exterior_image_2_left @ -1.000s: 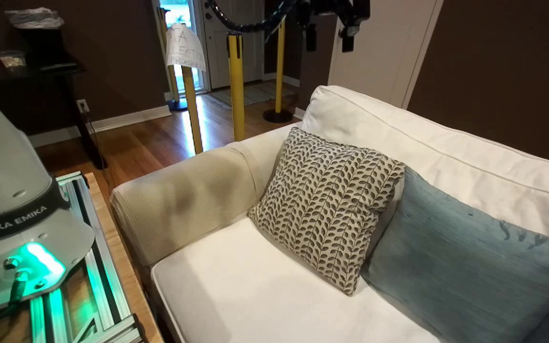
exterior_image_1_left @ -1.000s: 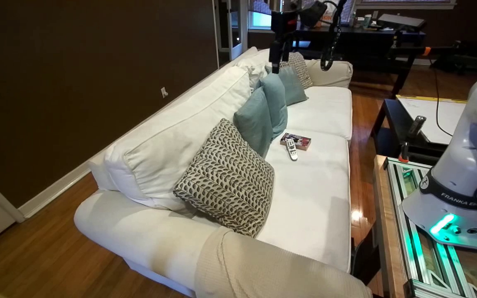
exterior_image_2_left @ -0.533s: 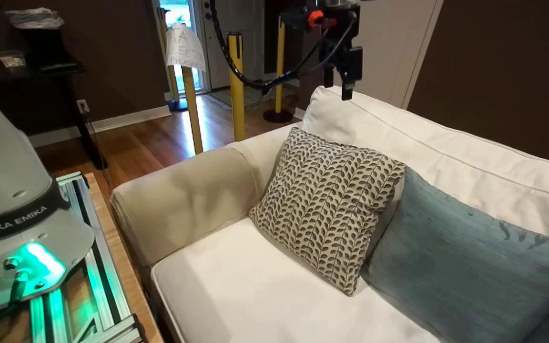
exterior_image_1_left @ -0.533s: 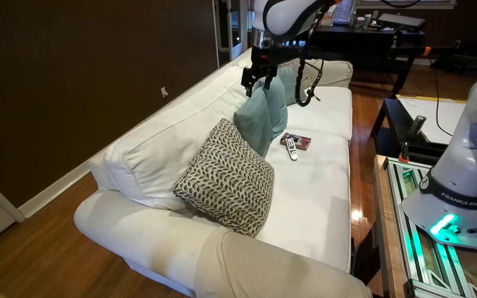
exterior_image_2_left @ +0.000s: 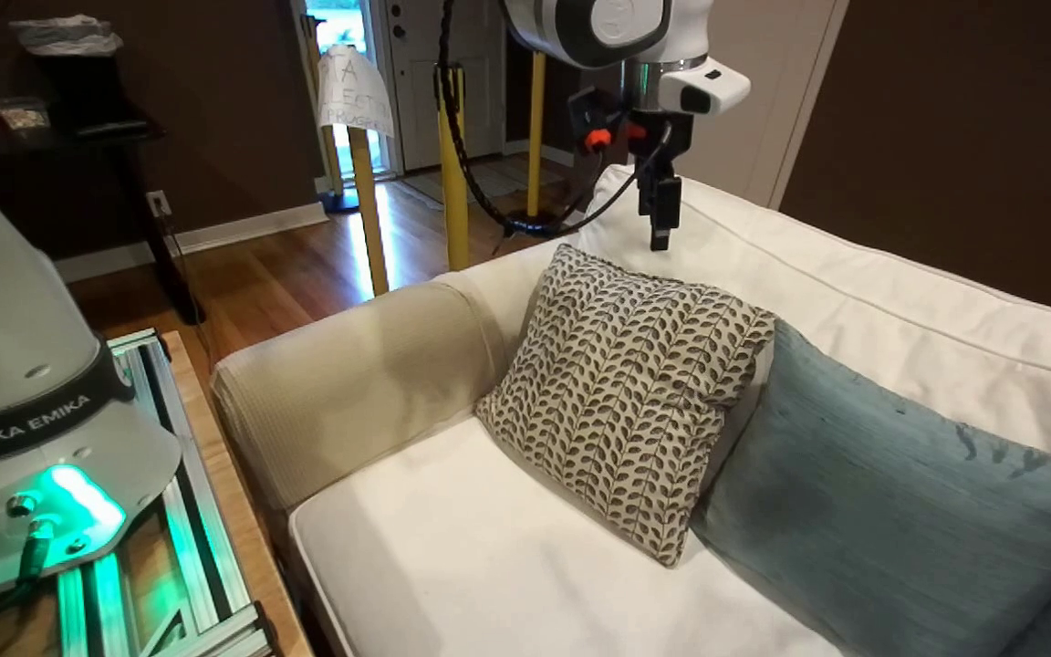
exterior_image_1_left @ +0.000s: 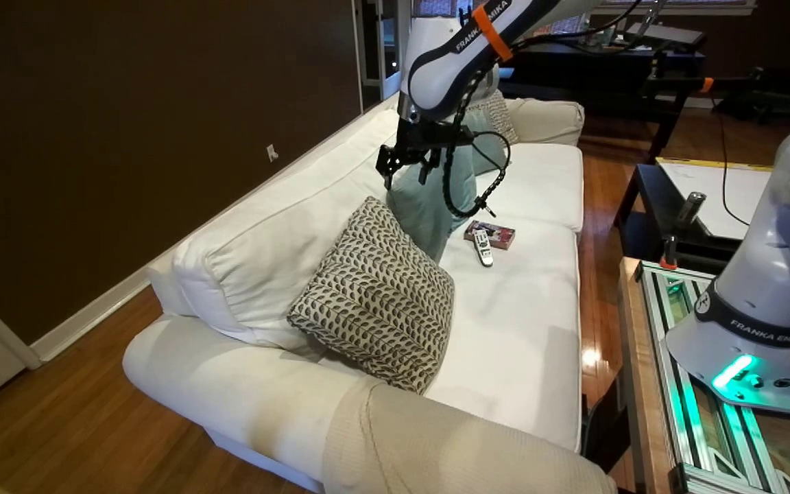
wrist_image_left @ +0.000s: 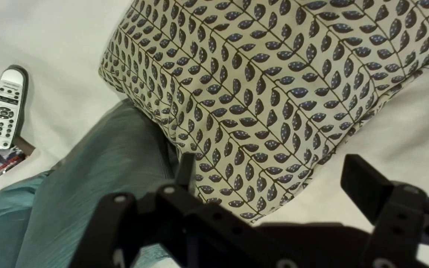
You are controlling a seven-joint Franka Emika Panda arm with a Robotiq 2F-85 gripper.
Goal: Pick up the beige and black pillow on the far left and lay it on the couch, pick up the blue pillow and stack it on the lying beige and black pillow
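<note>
The beige and black pillow (exterior_image_1_left: 381, 295) leans upright against the back of the white couch (exterior_image_1_left: 518, 329), beside its near arm; in an exterior view (exterior_image_2_left: 626, 392) its leaf-patterned face shows whole. Propped just next to it is the blue pillow (exterior_image_2_left: 900, 502), with more teal-blue pillows farther along (exterior_image_1_left: 484, 130). My gripper (exterior_image_1_left: 406, 181) points down above and behind the patterned pillow's upper edge, apart from it. In the wrist view the gripper (wrist_image_left: 268, 163) stands open, the pillow's corner showing below between its fingers, which touch nothing that I can see.
A white remote (wrist_image_left: 6, 108) lies on a small box (exterior_image_1_left: 501, 237) on the seat. Another patterned pillow (exterior_image_1_left: 503, 116) rests at the couch's far end. The couch's back cushion (exterior_image_2_left: 763, 237) rises close behind the gripper, and the padded arm (exterior_image_2_left: 352, 383) stands beside the pillow.
My arm has come down and swung across toward the patterned pillow, so the gripper now hangs lower, near its upper edge. The jaws stay apart, and the pillows keep their places.
</note>
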